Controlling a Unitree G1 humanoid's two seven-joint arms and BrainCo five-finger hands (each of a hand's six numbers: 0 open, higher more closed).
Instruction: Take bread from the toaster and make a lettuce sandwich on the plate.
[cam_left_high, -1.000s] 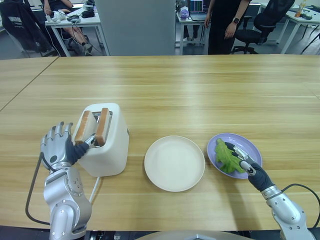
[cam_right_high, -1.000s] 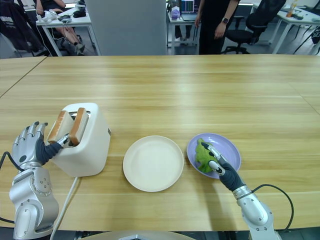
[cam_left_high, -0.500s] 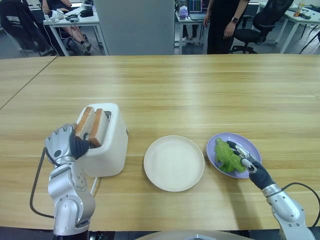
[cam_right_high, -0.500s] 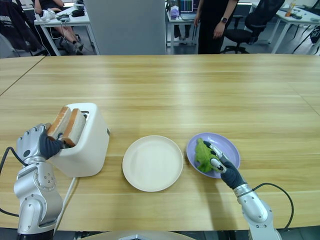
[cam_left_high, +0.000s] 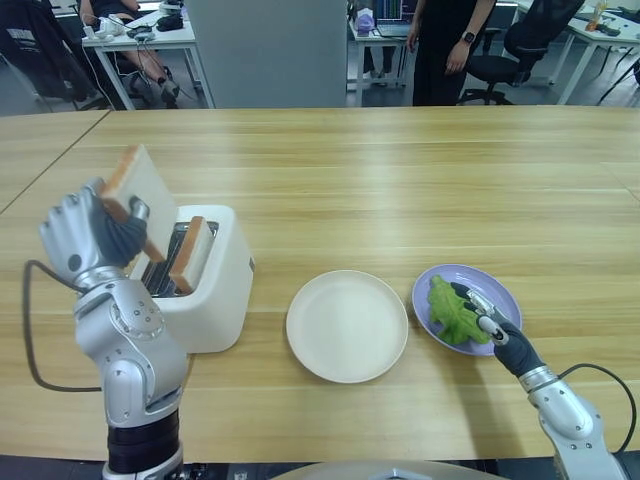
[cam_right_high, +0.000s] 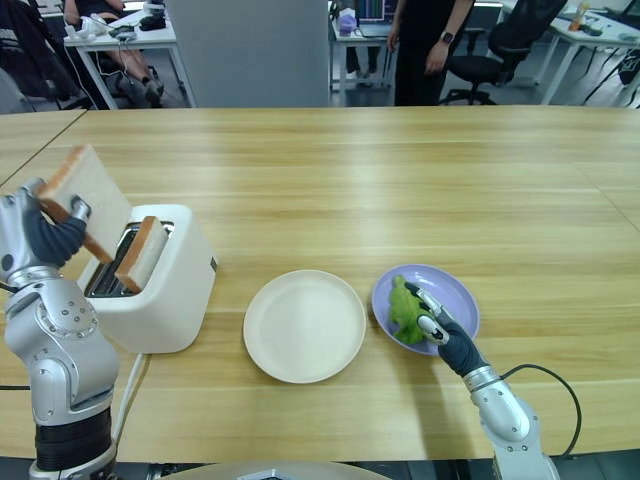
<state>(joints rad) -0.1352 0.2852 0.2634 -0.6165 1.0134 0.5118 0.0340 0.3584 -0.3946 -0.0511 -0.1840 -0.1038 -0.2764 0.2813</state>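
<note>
- Bread slice (cam_left_high: 143, 188): tilted, held above the toaster (cam_left_high: 226, 300), clear of its slots.
- Left robot hand (cam_left_high: 85, 235): closed around that slice's lower edge.
- Second slice (cam_left_high: 190, 256): standing in the toaster's nearer slot.
- Plate (cam_left_high: 347, 326): cream, on the worktop (cam_left_high: 400, 180), between the toaster and the purple dish (cam_left_high: 502, 293).
- Lettuce (cam_left_high: 450, 310): lying on the purple dish.
- Right robot hand (cam_left_high: 492, 328): resting at the lettuce's near edge; grip cannot be told.

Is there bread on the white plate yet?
No, the white plate is bare; the left hand holds one bread slice above the toaster.
</note>
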